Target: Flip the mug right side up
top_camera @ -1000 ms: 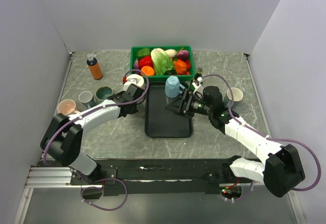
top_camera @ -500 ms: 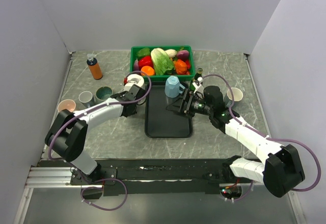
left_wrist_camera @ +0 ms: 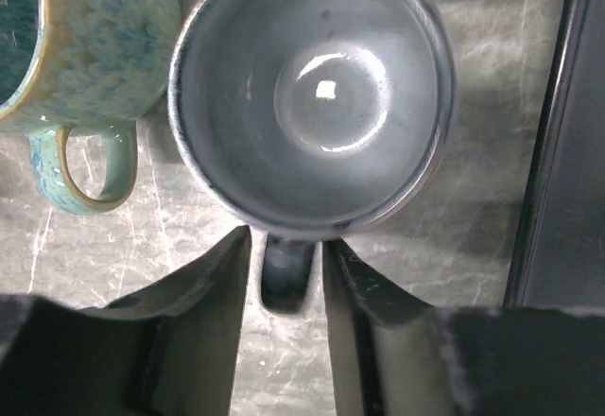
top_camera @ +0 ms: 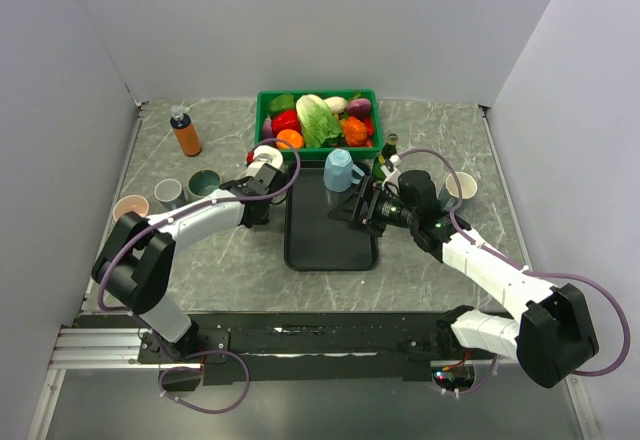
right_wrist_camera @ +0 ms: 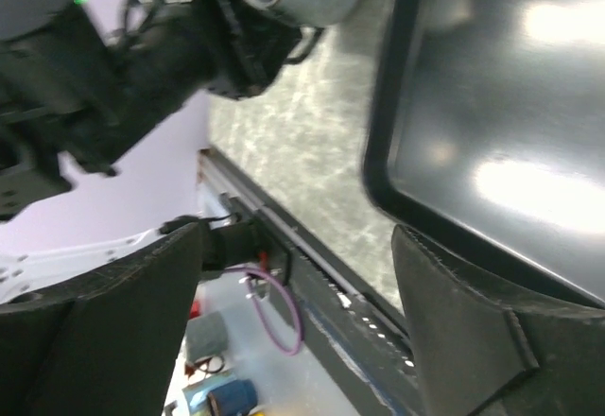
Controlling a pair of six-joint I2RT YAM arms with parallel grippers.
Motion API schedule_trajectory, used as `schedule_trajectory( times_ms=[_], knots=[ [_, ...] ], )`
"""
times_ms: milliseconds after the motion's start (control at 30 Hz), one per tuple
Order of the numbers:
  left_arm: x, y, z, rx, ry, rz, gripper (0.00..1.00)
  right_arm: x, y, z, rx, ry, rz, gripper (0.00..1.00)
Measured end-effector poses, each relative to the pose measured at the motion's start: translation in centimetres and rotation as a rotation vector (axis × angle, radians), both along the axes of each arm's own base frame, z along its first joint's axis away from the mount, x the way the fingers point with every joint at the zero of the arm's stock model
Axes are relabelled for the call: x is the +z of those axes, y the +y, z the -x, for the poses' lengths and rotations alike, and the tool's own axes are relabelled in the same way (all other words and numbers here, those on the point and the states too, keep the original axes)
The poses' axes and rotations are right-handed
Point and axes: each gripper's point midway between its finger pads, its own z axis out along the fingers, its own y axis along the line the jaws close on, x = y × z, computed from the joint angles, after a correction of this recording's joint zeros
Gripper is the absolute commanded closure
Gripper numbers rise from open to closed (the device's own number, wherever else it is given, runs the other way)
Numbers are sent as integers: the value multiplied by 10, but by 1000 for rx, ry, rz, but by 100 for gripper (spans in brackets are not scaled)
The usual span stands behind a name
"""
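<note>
Grey marbled counter [top_camera: 440,130]. Black tray [top_camera: 330,245] at centre. Right claw [top_camera: 352,208] over tray, fingers spread wide, empty. Left claw [left_wrist_camera: 286,243] released, straddling handle with thin gaps. Grey mug [left_wrist_camera: 312,95] upright on counter, left of tray, beside teal mug [left_wrist_camera: 76,38].

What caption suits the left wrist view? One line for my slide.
Left jaws straddle the handle of an upright grey mug; teal mug beside it, black tray at right.
</note>
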Motion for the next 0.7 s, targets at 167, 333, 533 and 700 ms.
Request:
schedule_trajectory(
  times_ms=[167,333,533,700],
  knots=[
    [0,0,1,-3,5,0,42,-13,-11,-3,-41,3,78,7],
    [8,0,4,-7,1,20,29,-10,-20,-12,-60,-68,151,5],
    [49,-4,10,-30,-80,110,3,6,-32,-31,-89,-205,255,5],
    [103,-24,20,-103,-205,270,4,17,-45,-46,-107,-317,360,5]
  ],
)
